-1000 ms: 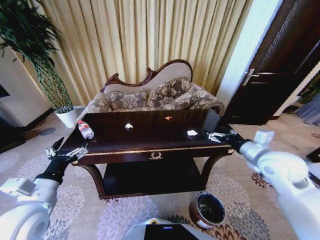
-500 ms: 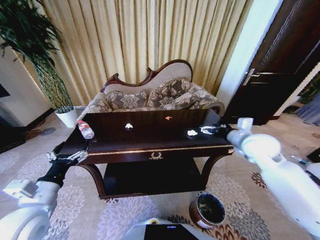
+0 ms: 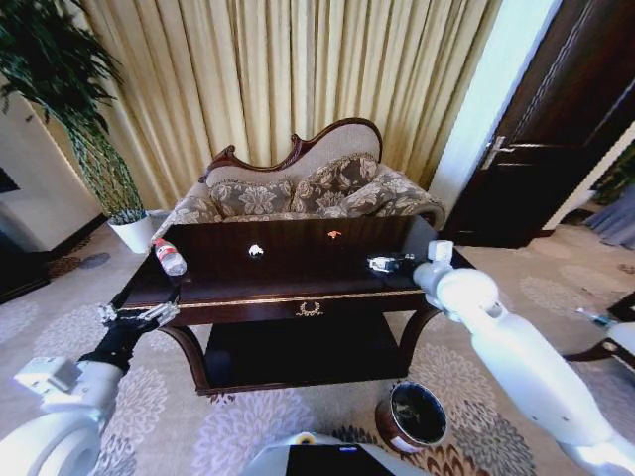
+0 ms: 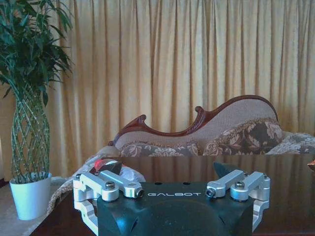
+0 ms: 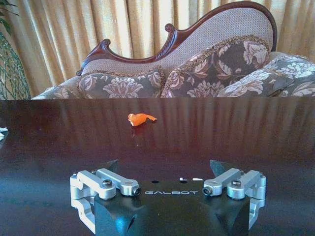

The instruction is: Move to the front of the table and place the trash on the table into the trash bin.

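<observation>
The dark-brown table (image 3: pixel 248 296) stands in front of me. The trash on it is a clear bottle with a red label (image 3: pixel 169 257) at the left end, a crumpled white paper bit (image 3: pixel 256 250) in the middle and a tiny orange piece (image 3: pixel 334 235) farther back. My right gripper (image 3: pixel 383 264) hovers low over the right part of the tabletop, open (image 5: pixel 164 167), and faces the orange piece (image 5: pixel 141 118). Whatever lies beneath it is hidden. My left gripper (image 3: pixel 138 314) is open off the table's front left corner (image 4: pixel 165 169), with the bottle (image 4: pixel 109 168) just beyond it. The trash bin (image 3: pixel 416 416) stands on the carpet at the front right.
A patterned sofa (image 3: pixel 308 188) stands close behind the table, with curtains behind it. A white plant pot (image 3: pixel 132 232) with a tall plant stands at the back left. A dark door (image 3: pixel 541 149) is at the right. The table has a lower shelf (image 3: pixel 298 352).
My right arm has swung left over the tabletop, and its gripper now covers the spot where a white paper bit lay. The left gripper has sunk a little, toward me.
</observation>
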Robot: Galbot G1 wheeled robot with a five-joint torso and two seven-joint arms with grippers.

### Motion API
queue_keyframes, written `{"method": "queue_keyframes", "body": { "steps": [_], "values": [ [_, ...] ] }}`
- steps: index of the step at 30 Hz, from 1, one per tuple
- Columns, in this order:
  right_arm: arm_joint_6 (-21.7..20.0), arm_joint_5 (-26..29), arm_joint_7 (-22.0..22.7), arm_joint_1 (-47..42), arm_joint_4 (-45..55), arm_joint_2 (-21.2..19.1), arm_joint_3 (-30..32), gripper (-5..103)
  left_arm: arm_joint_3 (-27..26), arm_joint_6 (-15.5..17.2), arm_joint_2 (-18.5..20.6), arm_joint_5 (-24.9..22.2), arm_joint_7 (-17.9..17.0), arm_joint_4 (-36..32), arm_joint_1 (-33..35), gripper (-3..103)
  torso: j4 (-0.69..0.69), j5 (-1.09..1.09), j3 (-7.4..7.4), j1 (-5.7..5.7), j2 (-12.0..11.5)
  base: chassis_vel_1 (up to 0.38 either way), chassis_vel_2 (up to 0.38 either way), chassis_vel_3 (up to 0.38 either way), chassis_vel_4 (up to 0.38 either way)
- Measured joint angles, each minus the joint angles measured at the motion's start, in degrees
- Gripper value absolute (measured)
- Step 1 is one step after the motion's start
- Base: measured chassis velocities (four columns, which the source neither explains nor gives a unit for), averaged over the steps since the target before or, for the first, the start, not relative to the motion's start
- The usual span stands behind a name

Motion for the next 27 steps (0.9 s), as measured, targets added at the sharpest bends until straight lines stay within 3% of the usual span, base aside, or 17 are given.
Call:
{"method": "queue_keyframes", "body": {
  "steps": [14, 27],
  "values": [
    [0.02, -0.86, 2.26, -0.5, -0.66, 0.31, -1.23, 100, 1.02, -0.03, -0.4, -1.45, -0.62, 0.01, -0.76, 100, -0.02, 0.0, 0.0, 0.0, 0.0, 0.0, 0.0, 0.0, 0.0],
    [0.07, -1.91, 1.48, -2.51, -0.77, 0.27, -0.09, 100, 1.45, 0.06, -0.76, -1.06, -0.71, 0.01, -1.02, 100, -0.02, 0.01, 0.0, 0.0, 0.01, 0.0, 0.0, 0.0, 0.0]
  ]
}}
